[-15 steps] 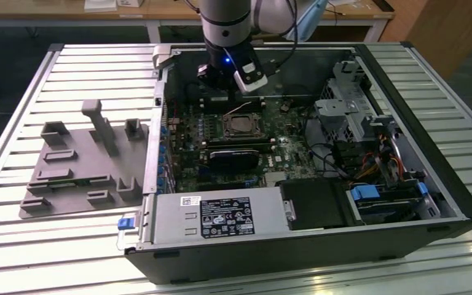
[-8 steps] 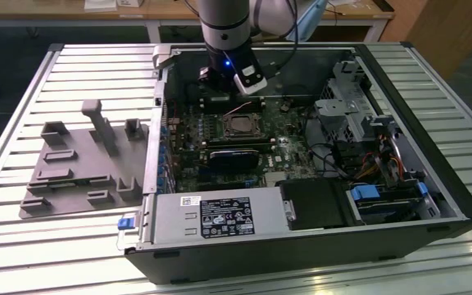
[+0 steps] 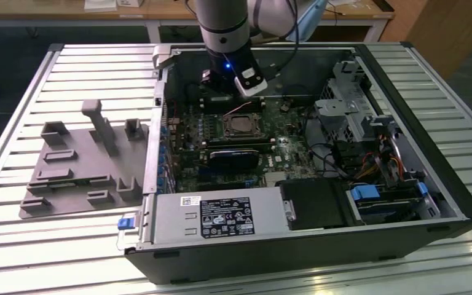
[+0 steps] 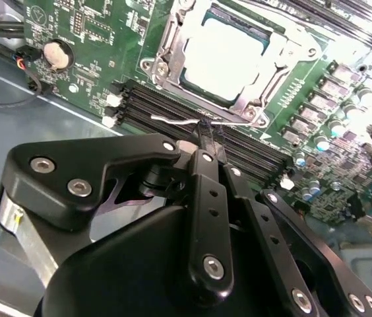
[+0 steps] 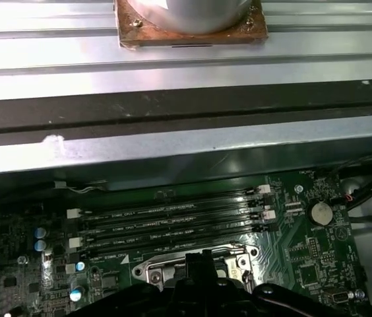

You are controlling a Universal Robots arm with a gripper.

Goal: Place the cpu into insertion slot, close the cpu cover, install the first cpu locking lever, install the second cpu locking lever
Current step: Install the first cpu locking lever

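The cpu [image 4: 222,56], pale and silvery, lies in the insertion slot [image 4: 148,65] on the green board. The cpu cover [image 4: 257,100] lies flat around it as a metal frame. In the exterior view the cpu [image 3: 241,127] sits mid-board inside the open case. My gripper [image 4: 204,132] is shut, and its tips meet at a thin silvery locking lever [image 4: 173,121] that stands partly raised from the socket's corner, its free end over the memory slots. The tips do not pinch the lever; whether they touch it is unclear. The gripper [image 3: 232,106] hangs just behind the socket, and its dark tips [image 5: 196,261] stand over the socket edge.
Black memory slots [image 4: 163,105] run between the socket and the case wall [image 5: 173,142]. A coin battery [image 4: 57,54] sits on the board. A black card [image 3: 236,157], a power supply [image 3: 219,218] and drive cages [image 3: 359,117] crowd the case. A grey fixture [image 3: 80,166] lies outside it.
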